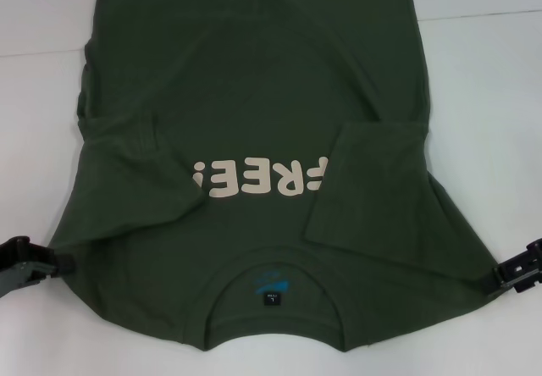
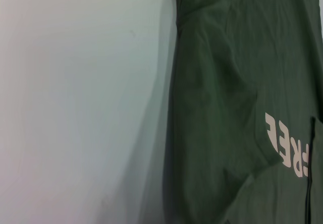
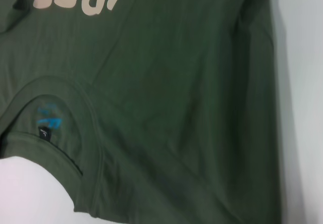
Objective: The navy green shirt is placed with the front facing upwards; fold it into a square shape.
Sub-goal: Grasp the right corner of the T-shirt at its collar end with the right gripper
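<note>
Both sleeves folded inward on navy green shirt [image 1: 254,105] (soft, creased cotton).

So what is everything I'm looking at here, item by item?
Navy green shirt: one, dark olive green, spread front-up across the middle of the table, collar toward the robot, both sleeves folded in over the body.
Lettering: one word, cream, on the chest, partly covered by the sleeve folded in on the robot's right.
Collar label: one, black, inside the collar, with a blue print just above it.
Table: one, white, under and around the shirt.
Left pincer: one, black, at the shirt's shoulder edge on the robot's left.
Right pincer: one, black, at the shirt's shoulder edge on the robot's right.
</note>
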Available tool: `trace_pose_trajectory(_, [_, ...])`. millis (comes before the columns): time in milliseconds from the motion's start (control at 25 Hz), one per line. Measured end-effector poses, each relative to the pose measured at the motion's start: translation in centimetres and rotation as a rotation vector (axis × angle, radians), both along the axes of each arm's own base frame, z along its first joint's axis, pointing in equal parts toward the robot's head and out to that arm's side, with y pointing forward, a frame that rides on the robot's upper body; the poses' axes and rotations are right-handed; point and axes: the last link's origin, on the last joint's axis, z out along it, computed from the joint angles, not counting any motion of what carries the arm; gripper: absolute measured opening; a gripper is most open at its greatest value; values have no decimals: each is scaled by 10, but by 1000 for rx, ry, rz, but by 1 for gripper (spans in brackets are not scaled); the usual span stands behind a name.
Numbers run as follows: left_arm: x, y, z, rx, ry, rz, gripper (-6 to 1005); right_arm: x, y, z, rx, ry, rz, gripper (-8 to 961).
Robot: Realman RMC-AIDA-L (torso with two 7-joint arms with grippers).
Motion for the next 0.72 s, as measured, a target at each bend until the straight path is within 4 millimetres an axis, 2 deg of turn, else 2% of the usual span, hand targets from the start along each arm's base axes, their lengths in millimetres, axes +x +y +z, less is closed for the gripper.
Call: trace_pose_trajectory(720, [-1,0,2,4,1,3,32,-1,1,-4,-4,0,-1,819])
